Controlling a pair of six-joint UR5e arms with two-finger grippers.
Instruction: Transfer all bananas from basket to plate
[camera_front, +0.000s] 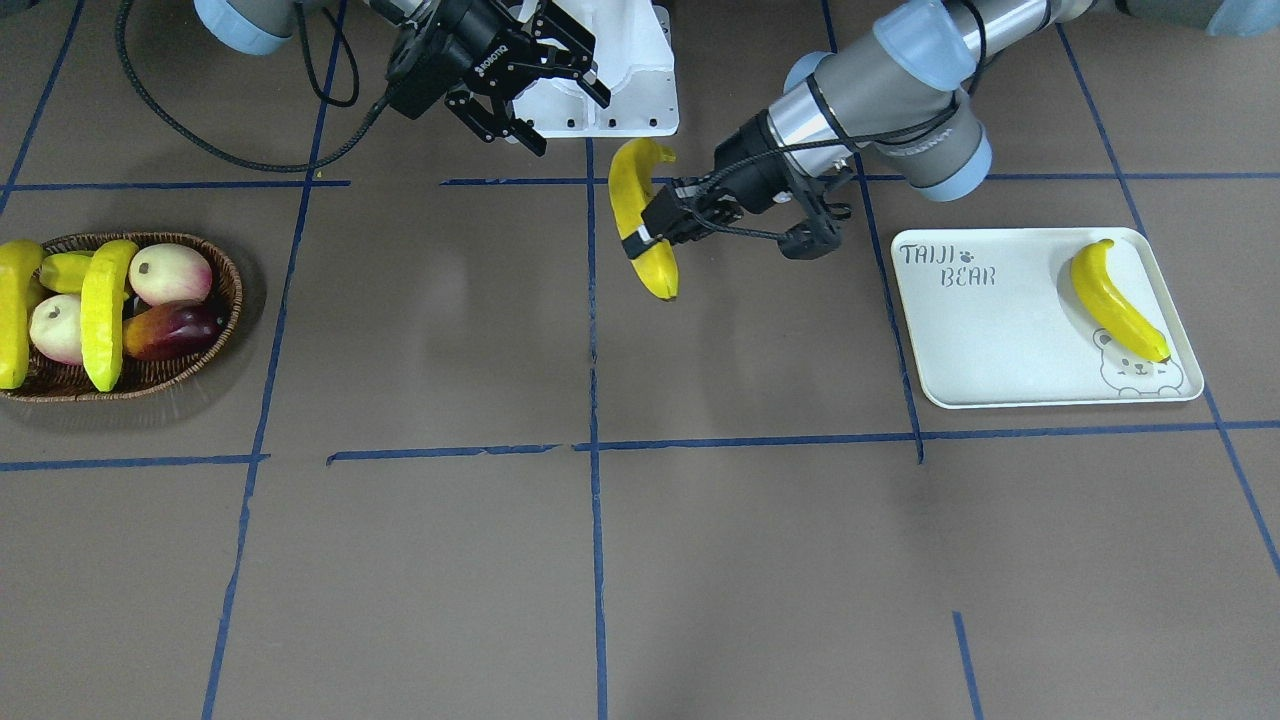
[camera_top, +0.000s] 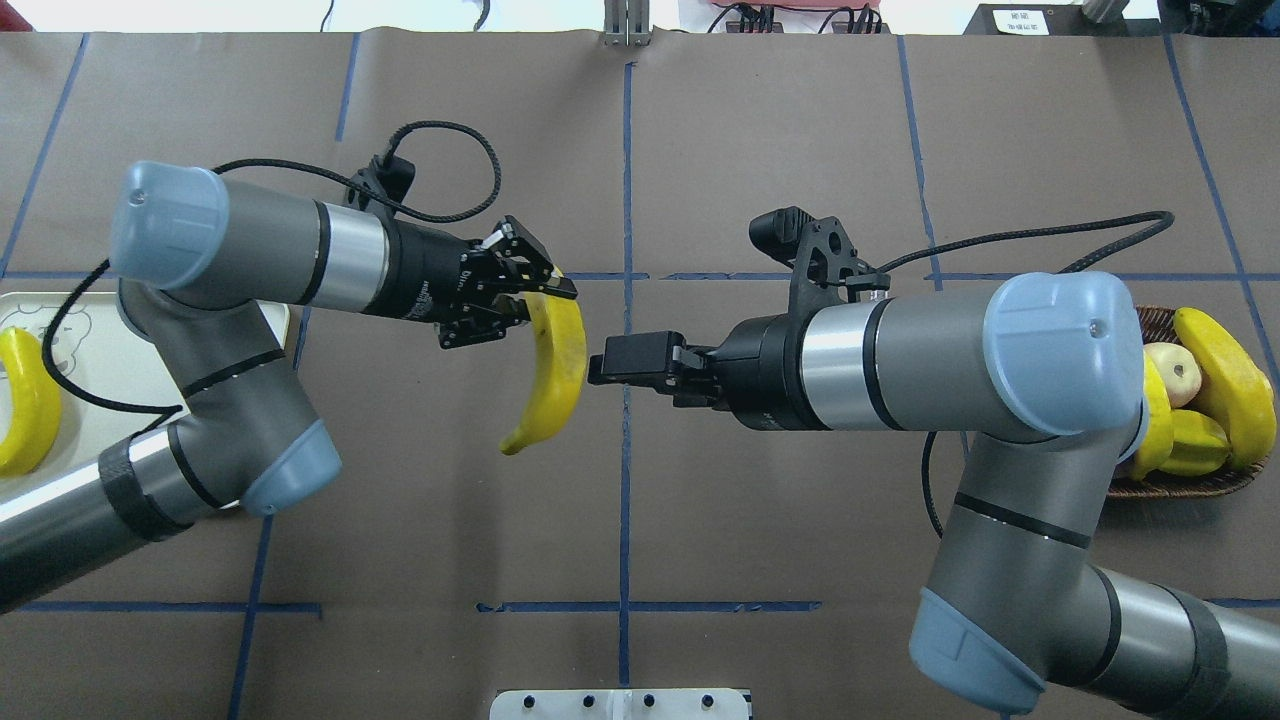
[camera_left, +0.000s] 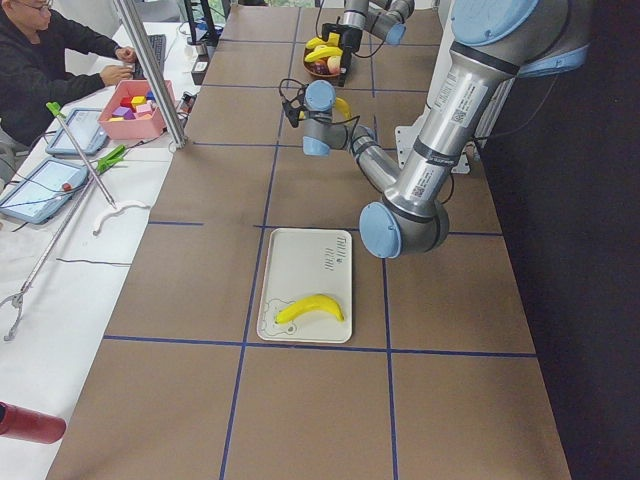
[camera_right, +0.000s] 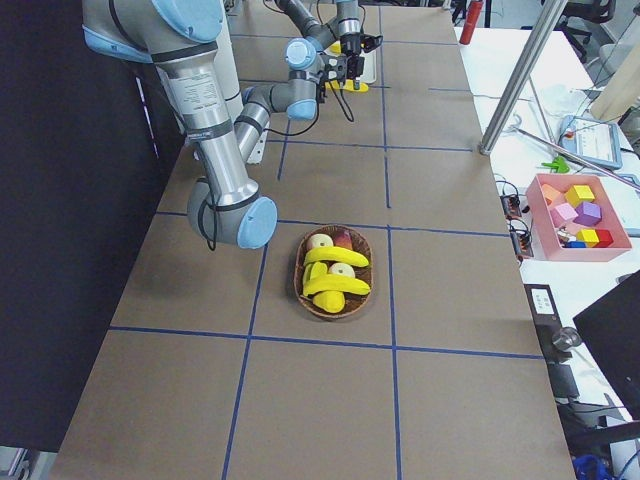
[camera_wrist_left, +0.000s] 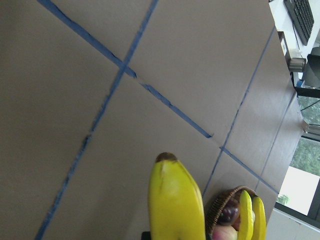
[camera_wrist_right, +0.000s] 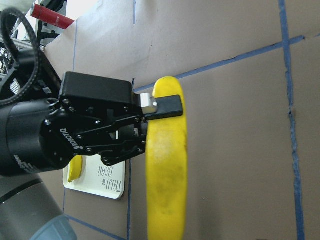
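Observation:
My left gripper (camera_front: 645, 238) is shut on a yellow banana (camera_front: 630, 200) and holds it above the table's middle. They also show in the overhead view, the left gripper (camera_top: 545, 300) on the banana's (camera_top: 560, 370) upper end. My right gripper (camera_front: 570, 120) is open and empty, close beside that banana. The wicker basket (camera_front: 225, 270) holds two bananas (camera_front: 105, 315) (camera_front: 15, 310). The white plate (camera_front: 1000, 340) holds one banana (camera_front: 1115, 300). The right wrist view shows the left gripper's finger (camera_wrist_right: 167, 104) pressed on the banana (camera_wrist_right: 167, 175).
The basket also holds a yellow-green starfruit (camera_front: 65, 270), pale round fruit (camera_front: 170, 272) and a dark red fruit (camera_front: 175, 330). The white robot base plate (camera_front: 620, 90) is behind the grippers. A person (camera_left: 50, 50) sits at a side desk.

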